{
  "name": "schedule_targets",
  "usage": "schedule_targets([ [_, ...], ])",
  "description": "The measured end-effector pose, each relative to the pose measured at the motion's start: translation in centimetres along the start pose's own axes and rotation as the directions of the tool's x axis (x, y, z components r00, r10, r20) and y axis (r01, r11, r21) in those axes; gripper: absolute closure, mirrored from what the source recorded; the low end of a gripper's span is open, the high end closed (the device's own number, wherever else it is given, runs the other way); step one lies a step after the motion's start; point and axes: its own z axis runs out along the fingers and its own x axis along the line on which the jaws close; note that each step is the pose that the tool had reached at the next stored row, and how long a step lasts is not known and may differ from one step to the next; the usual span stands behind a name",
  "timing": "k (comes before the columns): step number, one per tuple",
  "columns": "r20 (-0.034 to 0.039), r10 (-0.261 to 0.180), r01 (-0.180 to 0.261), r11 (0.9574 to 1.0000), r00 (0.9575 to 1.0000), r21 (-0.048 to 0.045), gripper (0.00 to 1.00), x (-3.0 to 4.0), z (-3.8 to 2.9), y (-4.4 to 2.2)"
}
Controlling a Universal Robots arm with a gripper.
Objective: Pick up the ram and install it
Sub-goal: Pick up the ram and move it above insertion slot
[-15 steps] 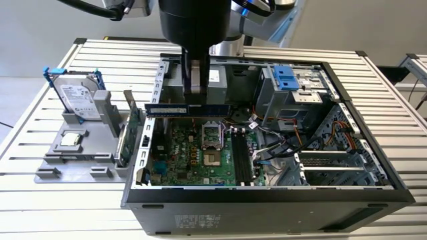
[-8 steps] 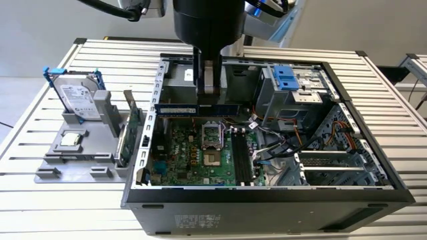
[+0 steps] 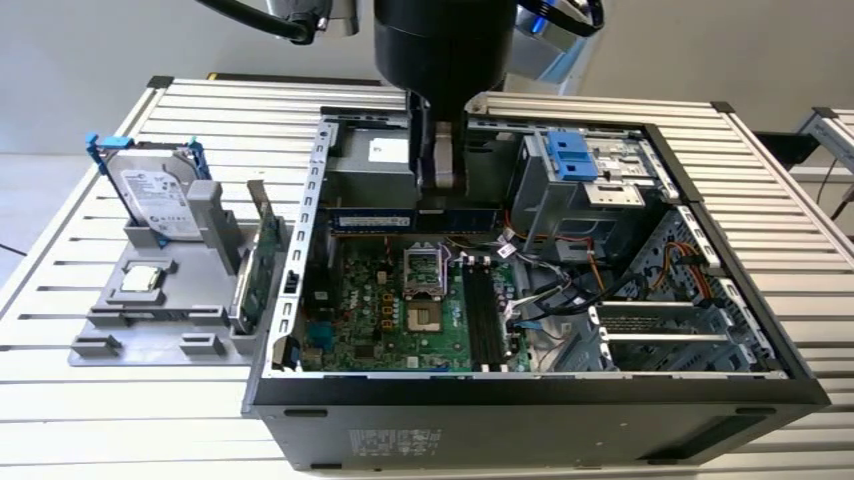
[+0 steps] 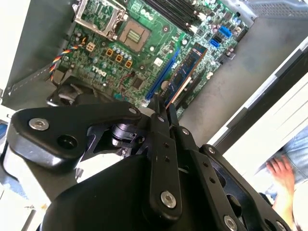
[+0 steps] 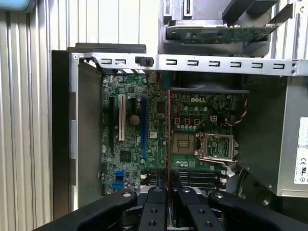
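The ram (image 3: 380,218) is a long dark blue stick hanging level above the motherboard (image 3: 387,320) inside the open computer case. My gripper (image 3: 441,195) is shut on its middle from above. In the second wrist view the ram (image 4: 188,67) reaches out from the gripper (image 4: 162,108) over the board. The first wrist view has the ram (image 5: 168,134) edge-on as a thin line running from the gripper (image 5: 169,185) across the board. The black memory slots (image 3: 481,315) lie beside the processor socket (image 3: 424,290), lower than the ram and apart from it.
A grey fixture (image 3: 147,320) at the exterior view's left carries a hard drive in a blue frame (image 3: 154,190) and a green expansion card (image 3: 267,250). The case holds a power supply (image 3: 374,160), a drive cage (image 3: 574,160) and loose cables (image 3: 561,290). A person's hand (image 4: 281,171) is beyond the case.
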Motion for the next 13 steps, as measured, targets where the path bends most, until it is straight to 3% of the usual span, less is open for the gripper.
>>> schedule_targets([
  [13,-0.0005,0.011,-0.011,0.9999,0.9999,-0.0004,1.00,-0.07,0.65,-2.59],
])
